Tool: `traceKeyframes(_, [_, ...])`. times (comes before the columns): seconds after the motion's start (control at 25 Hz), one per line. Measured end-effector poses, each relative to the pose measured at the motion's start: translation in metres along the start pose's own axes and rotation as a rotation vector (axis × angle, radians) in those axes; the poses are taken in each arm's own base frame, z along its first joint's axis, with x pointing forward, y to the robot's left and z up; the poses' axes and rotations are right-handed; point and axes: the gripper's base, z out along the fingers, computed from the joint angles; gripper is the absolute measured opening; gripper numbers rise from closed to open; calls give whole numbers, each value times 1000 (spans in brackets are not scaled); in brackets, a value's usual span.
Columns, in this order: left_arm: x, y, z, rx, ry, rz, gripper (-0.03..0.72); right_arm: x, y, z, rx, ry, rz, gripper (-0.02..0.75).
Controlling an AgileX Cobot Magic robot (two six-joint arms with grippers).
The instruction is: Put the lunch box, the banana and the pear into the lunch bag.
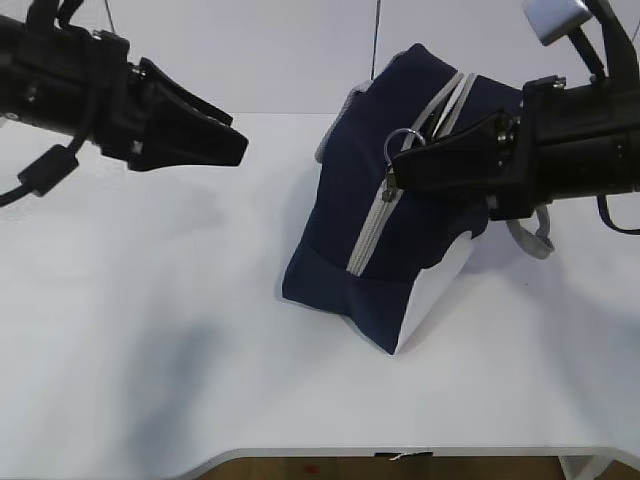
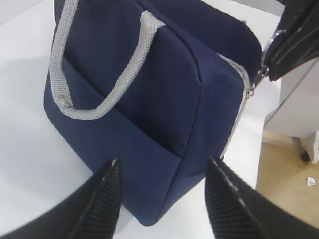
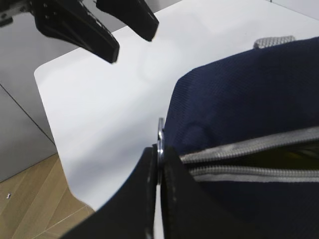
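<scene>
Lunch bag (image 1: pixel 400 250) | right jaws (image 3: pixel 158 164) pinching ring pull (image 3: pixel 160 137) | left jaws (image 2: pixel 162 191) spread, apart

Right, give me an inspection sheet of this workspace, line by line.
Surface: white table, bare where seen.
Job's things: lunch bag lies tilted on the table, zipper partly open; lunch box, banana, pear not seen outside the bag.
Clutter: nothing seen.
Grippers: right tool shut on the zipper's ring pull; left tool open, in the air beside the bag, holding nothing.
Cables: black cable hangs from the left arm.
Surroundings: wooden floor beyond the table edge, small scrap on it.
</scene>
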Motion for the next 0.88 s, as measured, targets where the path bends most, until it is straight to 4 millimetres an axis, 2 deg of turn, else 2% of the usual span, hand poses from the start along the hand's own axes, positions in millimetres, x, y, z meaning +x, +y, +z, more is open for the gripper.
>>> traceKeyframes(0.32, [11,0,31,-18,20,-20,419,-2,1,-2,3,-6,1,6])
traceKeyframes(0.6, [28,8,45,-8,30,-49,421,-11,0,-3,11,-21,-4,6])
traceKeyframes(0.88, [43,3,50,17,-32,-78,423,-21,-2,-5,24,-37,-7,6])
